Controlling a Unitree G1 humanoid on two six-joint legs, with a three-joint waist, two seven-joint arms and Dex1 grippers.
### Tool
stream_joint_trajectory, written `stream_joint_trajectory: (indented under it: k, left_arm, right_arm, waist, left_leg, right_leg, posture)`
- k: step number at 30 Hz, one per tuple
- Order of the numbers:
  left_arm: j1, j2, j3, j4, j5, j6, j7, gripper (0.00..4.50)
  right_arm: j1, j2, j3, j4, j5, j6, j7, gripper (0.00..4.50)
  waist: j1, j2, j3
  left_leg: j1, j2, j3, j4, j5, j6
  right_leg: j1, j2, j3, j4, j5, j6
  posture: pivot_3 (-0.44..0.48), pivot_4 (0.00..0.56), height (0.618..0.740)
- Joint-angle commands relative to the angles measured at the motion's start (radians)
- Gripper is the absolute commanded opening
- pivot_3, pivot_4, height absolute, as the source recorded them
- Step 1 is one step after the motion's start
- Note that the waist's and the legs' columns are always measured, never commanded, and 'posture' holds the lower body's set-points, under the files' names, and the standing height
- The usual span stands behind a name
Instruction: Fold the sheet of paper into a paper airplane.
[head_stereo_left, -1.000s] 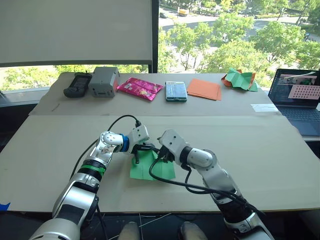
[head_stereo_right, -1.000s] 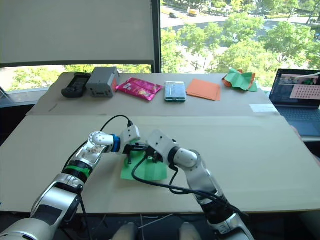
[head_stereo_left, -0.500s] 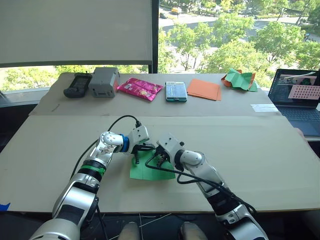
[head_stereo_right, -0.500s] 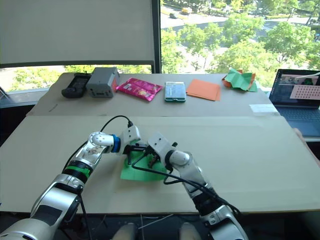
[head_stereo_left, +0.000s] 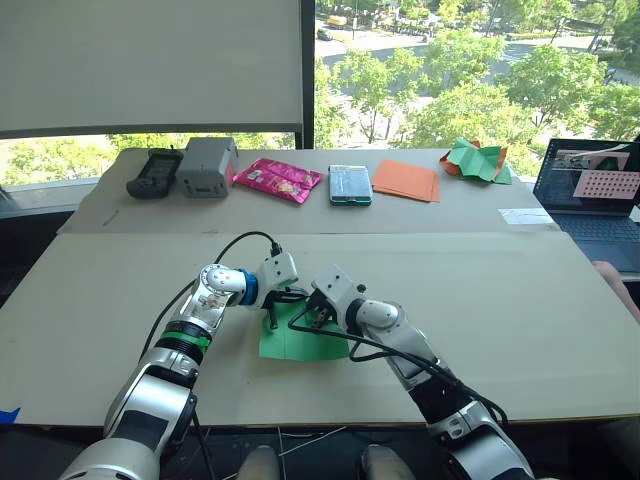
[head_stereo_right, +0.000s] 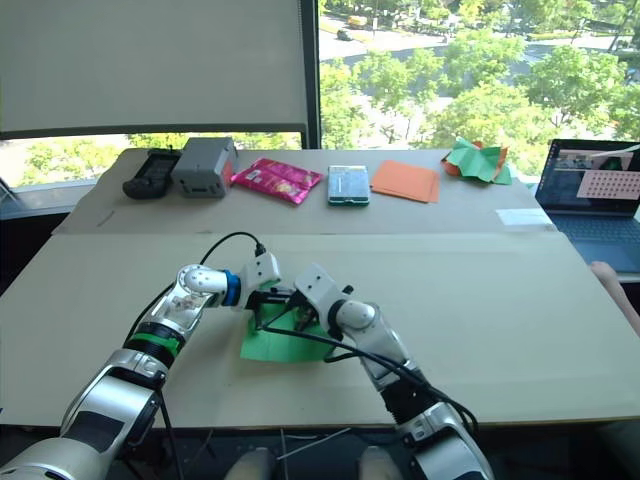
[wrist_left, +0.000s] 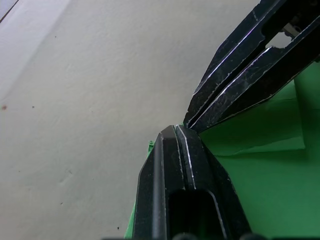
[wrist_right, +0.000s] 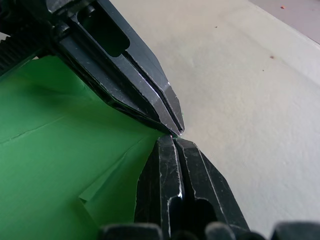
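Green creased sheet of paper, flat, squarish

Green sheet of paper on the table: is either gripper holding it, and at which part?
Both seem to: the left gripper and right gripper are shut, tips meeting at the far edge of the bright green creased sheet of paper, apparently pinching it.

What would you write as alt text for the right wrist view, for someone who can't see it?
Two black grippers, the right gripper and the left gripper, meet tip to tip at the edge of the sheet of paper, bright green and creased, lying on a beige table. Each gripper's two fingers are pressed together.
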Motion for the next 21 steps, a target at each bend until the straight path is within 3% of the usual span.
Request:
stream_joint_trajectory:
  k: [1,21]
  left_arm:
    - [0.023,-0.003,-0.033,0.004,0.027,0.003,-0.014,0.0]
    - [0.028,0.005,-0.05,0.004,0.032,-0.01,-0.017,0.0]
  right_arm:
    - [0.019,-0.007,0.019,0.033,-0.004,0.07,0.009,0.02]
    - [0.139,-0.064,0.035,-0.055,0.001,0.143,0.023,0.02]
  waist:
    - [0.0,0.001,-0.001]
    - [0.004,0.002,-0.012]
  left_leg:
    - [0.0,0.0,0.0,0.0,0.0,0.0]
    - [0.001,0.0,0.0,0.001,-0.005,-0.007]
  right_leg:
    - [0.0,0.0,0.0,0.0,0.0,0.0]
    - [-0.001,0.0,0.0,0.0,-0.004,0.0]
  posture:
    - [0.0,0.15,0.706]
    - [0.0,0.15,0.706]
